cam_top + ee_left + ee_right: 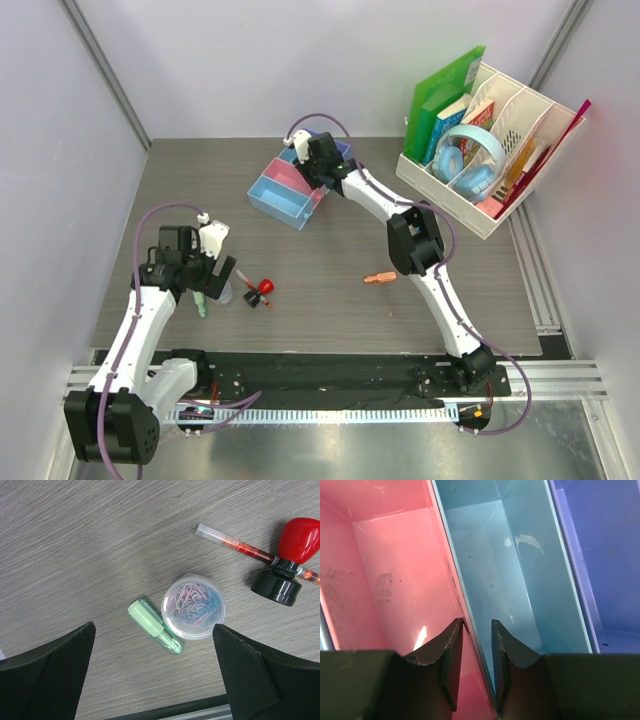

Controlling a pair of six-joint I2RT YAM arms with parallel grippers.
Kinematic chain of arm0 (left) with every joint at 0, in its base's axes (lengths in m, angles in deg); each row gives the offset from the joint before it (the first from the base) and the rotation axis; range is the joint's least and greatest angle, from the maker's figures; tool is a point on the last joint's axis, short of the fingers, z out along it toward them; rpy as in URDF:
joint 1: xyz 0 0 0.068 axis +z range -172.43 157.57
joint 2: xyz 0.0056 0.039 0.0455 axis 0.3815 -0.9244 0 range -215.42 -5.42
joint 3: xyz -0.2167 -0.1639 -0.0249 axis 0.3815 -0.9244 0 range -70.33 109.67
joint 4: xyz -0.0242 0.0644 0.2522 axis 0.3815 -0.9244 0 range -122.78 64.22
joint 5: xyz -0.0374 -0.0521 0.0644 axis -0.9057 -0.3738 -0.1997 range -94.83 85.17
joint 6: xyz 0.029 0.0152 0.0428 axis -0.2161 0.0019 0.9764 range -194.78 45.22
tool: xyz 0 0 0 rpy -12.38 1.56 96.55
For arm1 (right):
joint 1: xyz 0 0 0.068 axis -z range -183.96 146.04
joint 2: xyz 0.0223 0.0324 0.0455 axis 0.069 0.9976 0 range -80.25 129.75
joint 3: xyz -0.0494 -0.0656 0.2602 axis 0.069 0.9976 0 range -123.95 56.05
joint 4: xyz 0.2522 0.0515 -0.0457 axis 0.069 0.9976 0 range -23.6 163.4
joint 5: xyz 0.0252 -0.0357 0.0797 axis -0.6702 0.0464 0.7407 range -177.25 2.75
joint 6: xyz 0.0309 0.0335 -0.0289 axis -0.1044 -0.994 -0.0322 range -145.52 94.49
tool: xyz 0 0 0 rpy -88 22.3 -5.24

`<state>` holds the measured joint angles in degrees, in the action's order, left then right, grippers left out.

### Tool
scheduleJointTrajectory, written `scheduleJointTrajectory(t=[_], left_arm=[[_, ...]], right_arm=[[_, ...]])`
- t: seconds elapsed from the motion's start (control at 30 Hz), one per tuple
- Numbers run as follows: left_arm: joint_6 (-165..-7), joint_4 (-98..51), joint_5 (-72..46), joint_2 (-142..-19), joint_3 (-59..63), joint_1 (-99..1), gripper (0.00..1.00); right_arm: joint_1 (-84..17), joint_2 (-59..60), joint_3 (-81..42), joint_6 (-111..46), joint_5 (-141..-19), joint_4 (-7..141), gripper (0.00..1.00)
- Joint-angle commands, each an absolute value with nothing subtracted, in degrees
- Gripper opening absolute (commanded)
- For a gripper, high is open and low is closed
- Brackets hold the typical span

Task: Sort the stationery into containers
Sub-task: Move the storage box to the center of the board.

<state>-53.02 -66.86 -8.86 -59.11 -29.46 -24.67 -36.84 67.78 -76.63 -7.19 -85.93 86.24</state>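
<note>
**Top external view.** The left tool [222, 272] hung over the grey wood-grain counter [330, 300], just above a short green plastic piece [201, 305] and a round translucent plastic tub [223, 292]. A red-capped black bit [265, 288] lay just beside them, and a short orange piece [379, 278] lay well apart at centre. The right tool [312, 160] was over the row of four small rectangular plastic trays [285, 195]. A white perforated organizer [500, 215] stood at the far right.

**Left wrist view.** The left tool [152, 645] was spread wide and held nothing. The tub [193, 606], full of coloured paper clips, touched the green piece [155, 626]. A slim red pen [240, 545] ran under the red-capped bit [287, 562]. The tub looked light, rigid and smooth, so likely slippery; a hold across its full width would suit. The green piece looked stiff and apt to roll; mid-barrel would be best.

**Right wrist view.** The right tool [477, 630] was nearly pressed together, straddling the wall between the pink tray [390, 555] and the light blue tray [505, 555]. Whether it pinched that wall cannot be told. No stationery showed in either.
</note>
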Motion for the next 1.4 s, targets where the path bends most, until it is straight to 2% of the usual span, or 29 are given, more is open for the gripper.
scheduleJointTrajectory(t=[0.0, 0.07, 0.2, 0.37, 0.9, 1.37], left_arm=[[-51.84, -67.35, -8.78, -57.97, -27.96, -24.54, 1.00], [-51.67, -67.70, -8.96, -57.71, -27.79, -24.54, 1.00], [-51.40, -68.58, -9.40, -57.27, -27.44, -24.54, 1.00], [-50.79, -69.81, -9.58, -56.31, -27.00, -24.54, 1.00], [-49.82, -71.39, -10.98, -53.76, -27.61, -24.54, 1.00], [-49.20, -69.81, -14.23, -55.25, -27.26, -24.54, 1.00]], right_arm=[[-37.44, 63.90, -71.93, -16.45, -91.90, 89.16, 0.21], [-37.79, 63.37, -70.78, -18.48, -94.45, 89.43, 0.13], [-38.84, 61.09, -68.67, -24.44, -98.23, 89.87, 0.05], [-40.25, 58.54, -64.55, -30.78, -100.69, 90.04, 0.01], [-41.31, 52.91, -58.56, -55.48, -104.47, 94.70, 0.01], [-43.24, 45.27, -49.69, -66.91, -118.36, 98.13, 0.01]])
